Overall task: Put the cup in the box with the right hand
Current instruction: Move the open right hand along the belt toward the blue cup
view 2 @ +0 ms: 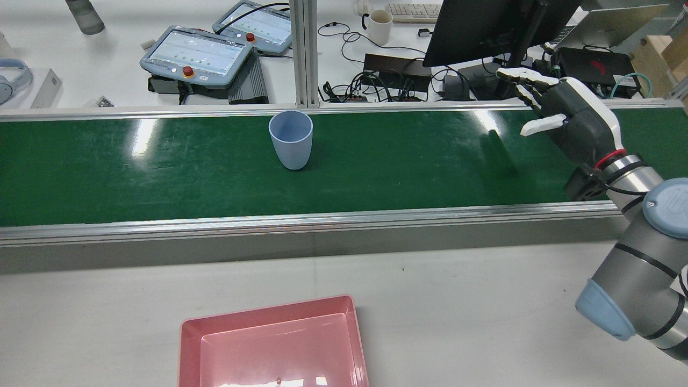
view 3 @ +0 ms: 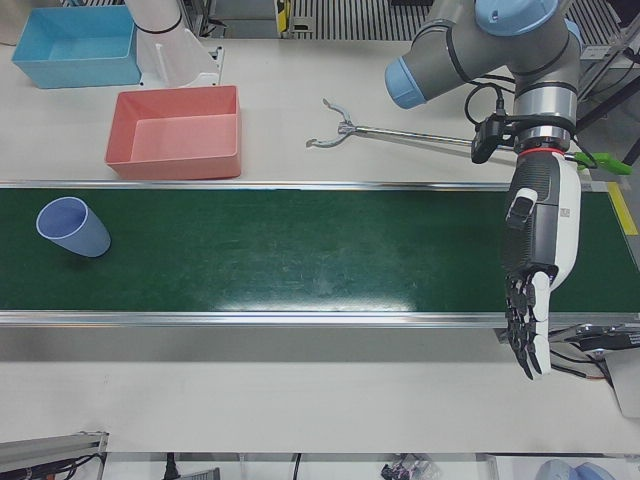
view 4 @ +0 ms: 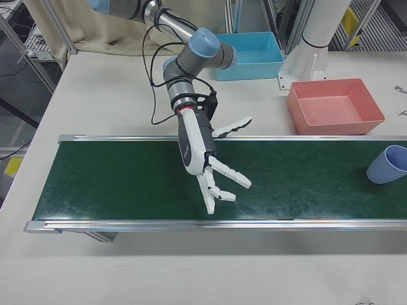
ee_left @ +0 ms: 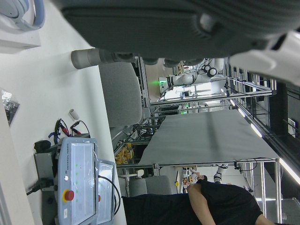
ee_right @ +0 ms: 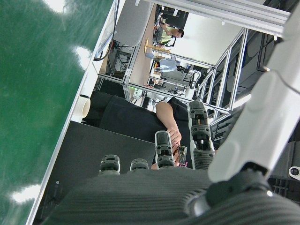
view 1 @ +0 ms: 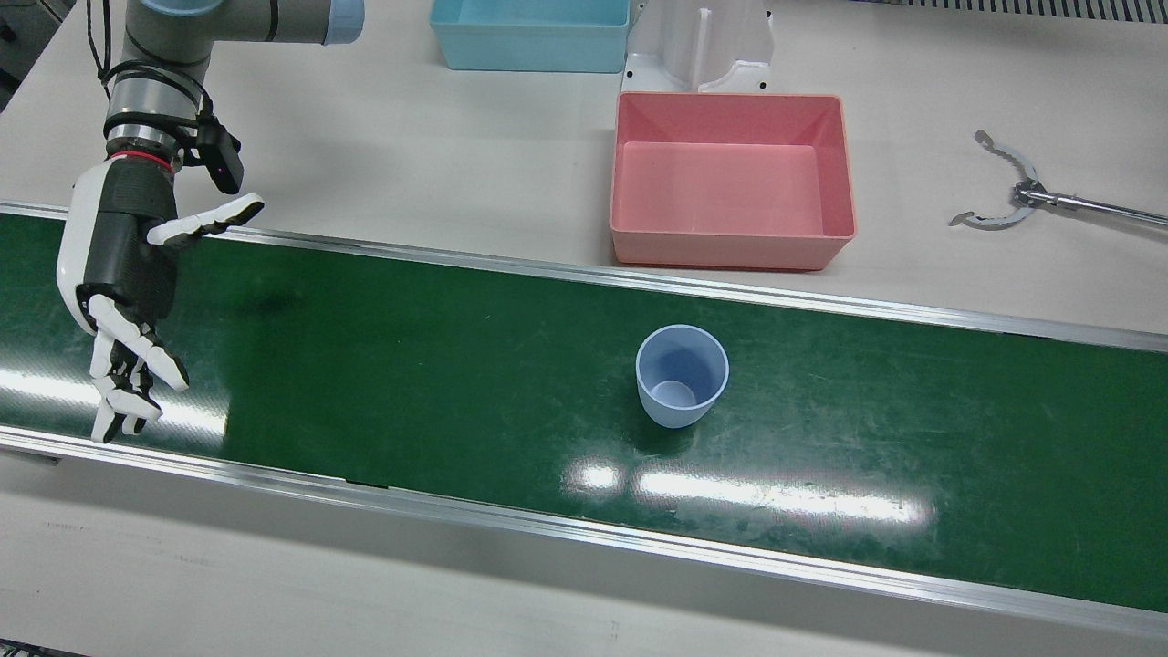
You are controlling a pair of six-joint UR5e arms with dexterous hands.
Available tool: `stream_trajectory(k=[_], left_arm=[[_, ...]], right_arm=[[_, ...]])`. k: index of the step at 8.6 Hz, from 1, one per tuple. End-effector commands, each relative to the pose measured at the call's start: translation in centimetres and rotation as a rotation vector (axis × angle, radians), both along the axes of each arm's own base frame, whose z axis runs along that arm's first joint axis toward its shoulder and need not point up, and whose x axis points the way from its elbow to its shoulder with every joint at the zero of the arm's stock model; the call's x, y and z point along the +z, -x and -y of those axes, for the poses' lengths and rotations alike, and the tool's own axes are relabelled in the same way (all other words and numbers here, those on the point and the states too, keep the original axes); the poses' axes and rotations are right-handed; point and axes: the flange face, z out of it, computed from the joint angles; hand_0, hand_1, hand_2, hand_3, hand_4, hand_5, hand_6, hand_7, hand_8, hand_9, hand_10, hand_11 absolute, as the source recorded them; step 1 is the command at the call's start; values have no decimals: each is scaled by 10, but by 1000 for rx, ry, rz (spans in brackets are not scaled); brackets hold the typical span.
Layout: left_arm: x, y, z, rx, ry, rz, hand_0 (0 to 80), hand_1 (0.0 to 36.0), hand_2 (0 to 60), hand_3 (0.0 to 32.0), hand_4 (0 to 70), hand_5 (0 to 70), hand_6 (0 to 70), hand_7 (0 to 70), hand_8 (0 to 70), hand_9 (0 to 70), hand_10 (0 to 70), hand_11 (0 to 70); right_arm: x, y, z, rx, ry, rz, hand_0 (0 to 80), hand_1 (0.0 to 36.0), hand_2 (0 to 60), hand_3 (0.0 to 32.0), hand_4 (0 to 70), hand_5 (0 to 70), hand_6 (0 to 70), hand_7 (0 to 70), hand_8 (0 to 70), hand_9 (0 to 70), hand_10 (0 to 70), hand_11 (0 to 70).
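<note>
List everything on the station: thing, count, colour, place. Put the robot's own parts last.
cup: one, pale blue, upright on the green conveyor belt, empty.
pink box: one, on the white table beside the belt, empty.
blue box: one, light blue, on the table farther back, by the white pedestal.
grabber tool: one, metal, lying on the table.
teach pendants: two, grey with red buttons, on the desk beyond the belt.
mug: one, white, on that desk.
right hand: open, above the belt, apart from the cup.
left hand: open, over the belt's other end.
</note>
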Motion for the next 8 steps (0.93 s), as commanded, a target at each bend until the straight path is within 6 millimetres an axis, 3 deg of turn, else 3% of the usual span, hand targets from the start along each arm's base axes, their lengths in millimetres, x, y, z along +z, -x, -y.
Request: stream_trajectory(k=[1,3,4,5,6,7,8], left_arm=[[-1,0,0,0,-2,0,0,0,0,0,0,0,0,0,0,0,0,0],[0,0,0,0,0,0,0,0,0,0,0,0,0,0,0,0,0,0],[0,0,0,0,0,0,0,0,0,0,0,0,0,0,0,0,0,0],[0,0,0,-2,0,0,0,0,0,0,0,0,0,0,0,0,0,0],[0,0,0,0,0,0,0,0,0,0,0,0,0,0,0,0,0,0],[0,0,0,0,0,0,0,0,0,0,0,0,0,0,0,0,0,0],[0,0,0,0,0,0,0,0,0,0,0,0,0,0,0,0,0,0]], right_arm=[[-1,0,0,-4,0,3,497,21,0,320,142,25,0,73,0,1,8,23],[-4,-1,-1,-3,-6,11,500,64,0,320,104,32,0,0,0,0,7,25],[-4,-1,-1,0,-4,13,490,49,0,320,89,32,0,0,0,0,0,1],[-5,-3,0,5,-3,28,472,16,0,320,93,45,0,0,9,0,25,42],[-8,-4,1,7,-6,35,475,32,0,320,106,58,0,0,33,0,95,144],[-8,-3,2,5,-6,32,487,77,35,180,253,77,41,155,82,18,217,323],[-9,-9,4,17,-3,30,558,185,200,0,338,128,258,700,326,547,438,631]])
